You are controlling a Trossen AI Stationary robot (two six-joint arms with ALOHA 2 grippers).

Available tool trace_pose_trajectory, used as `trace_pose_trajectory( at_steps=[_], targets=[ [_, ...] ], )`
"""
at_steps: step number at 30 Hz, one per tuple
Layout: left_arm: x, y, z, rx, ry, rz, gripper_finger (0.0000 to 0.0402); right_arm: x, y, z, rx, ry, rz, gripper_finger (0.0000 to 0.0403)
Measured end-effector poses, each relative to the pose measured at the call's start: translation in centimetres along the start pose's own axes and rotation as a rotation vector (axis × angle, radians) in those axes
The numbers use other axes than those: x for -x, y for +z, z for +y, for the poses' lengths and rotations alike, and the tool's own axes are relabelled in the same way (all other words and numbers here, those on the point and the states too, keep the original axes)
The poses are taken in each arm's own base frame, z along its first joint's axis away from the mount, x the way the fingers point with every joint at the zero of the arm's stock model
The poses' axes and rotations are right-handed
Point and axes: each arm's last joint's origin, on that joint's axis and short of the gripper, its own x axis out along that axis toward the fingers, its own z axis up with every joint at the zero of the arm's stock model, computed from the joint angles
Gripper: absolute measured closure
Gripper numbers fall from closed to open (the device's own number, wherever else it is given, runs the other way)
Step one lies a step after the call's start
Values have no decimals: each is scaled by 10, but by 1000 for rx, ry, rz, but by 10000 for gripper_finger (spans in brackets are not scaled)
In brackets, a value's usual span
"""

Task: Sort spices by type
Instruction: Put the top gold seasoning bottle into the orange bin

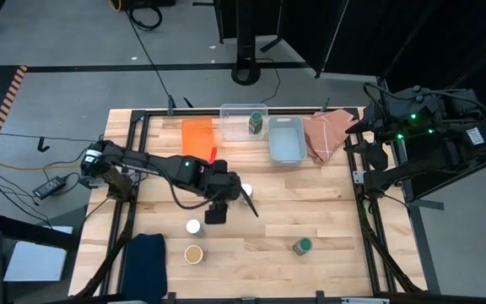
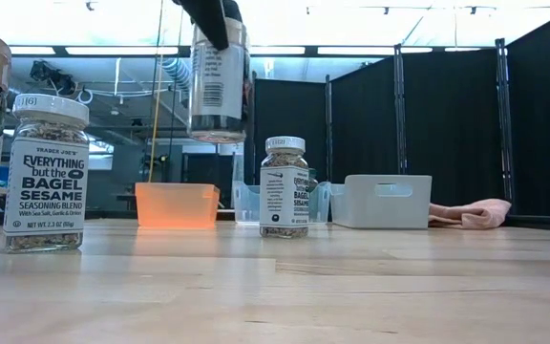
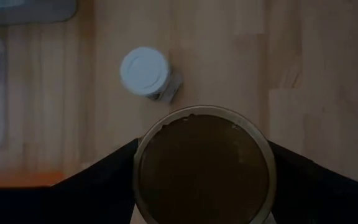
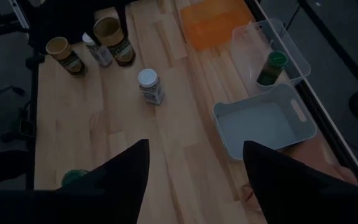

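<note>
Holding a tan-lidded jar (image 3: pixel 204 167) above mid-table, the left gripper (image 1: pixel 218 205) is clamping it. The right gripper (image 4: pixel 194 165), jaws apart and empty, is waiting far right.

**Two dark arms, one lit with green**

Both arms are black or near-black, built from rounded tubular links joined by thicker cylindrical joints. The left arm (image 1: pixel 154 165) has a dark housing at its base end, and a thin black cable loops in an arc beneath its forearm. A small red patch shows on top of it near the wrist. Its left claw (image 1: pixel 218 211) is a blocky black piece. The right arm (image 1: pixel 412 143) is a bulkier cluster of black housings with several black cables looped over it, three small green lights and a white label. The right claw (image 4: pixel 194 171) has two broad, flat, matte black fingers (image 4: pixel 120 180) tapering to points.
</note>
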Motion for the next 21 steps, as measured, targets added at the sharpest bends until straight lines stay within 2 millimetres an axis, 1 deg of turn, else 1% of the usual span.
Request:
trace_pose_trajectory(
  at_steps=[8, 12, 17, 21],
  targets=[
    [2, -1, 27, 83, 56, 59, 121, 0, 0, 0, 0, 0, 0, 137],
    [4, -2, 39, 87, 71, 63, 121, 0, 0, 0, 0, 0, 0, 136],
    [17, -7, 55, 95, 127, 50, 121, 0, 0, 0, 0, 0, 0, 137],
    [37, -13, 71, 129, 196, -2, 121, 0, 0, 0, 0, 0, 0, 137]
  ],
)
